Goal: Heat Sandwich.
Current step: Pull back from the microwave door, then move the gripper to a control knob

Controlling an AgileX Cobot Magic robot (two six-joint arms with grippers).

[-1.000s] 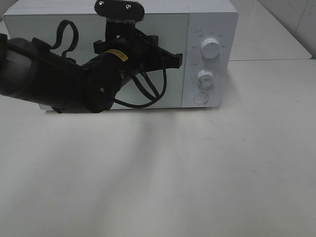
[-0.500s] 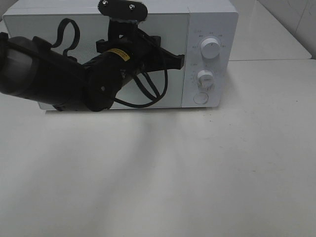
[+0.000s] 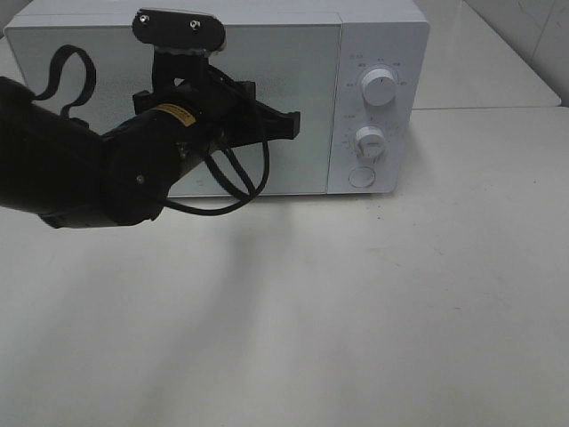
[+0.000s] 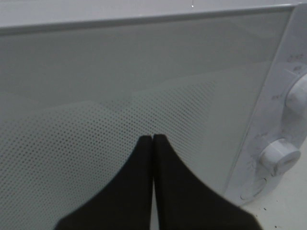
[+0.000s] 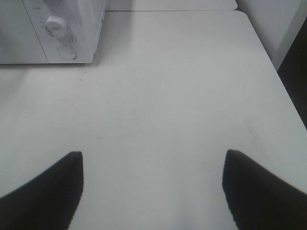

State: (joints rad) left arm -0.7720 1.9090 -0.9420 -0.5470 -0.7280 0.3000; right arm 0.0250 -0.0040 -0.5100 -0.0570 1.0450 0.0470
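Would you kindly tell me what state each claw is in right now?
Left claw: closed, empty, facing the white boxy microwave's door.
Right claw: open, empty, above the white table.

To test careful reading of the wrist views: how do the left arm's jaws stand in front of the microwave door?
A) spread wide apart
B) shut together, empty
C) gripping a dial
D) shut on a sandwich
B: the left wrist view shows the left gripper with its jaws touching and nothing between them, facing the microwave door.
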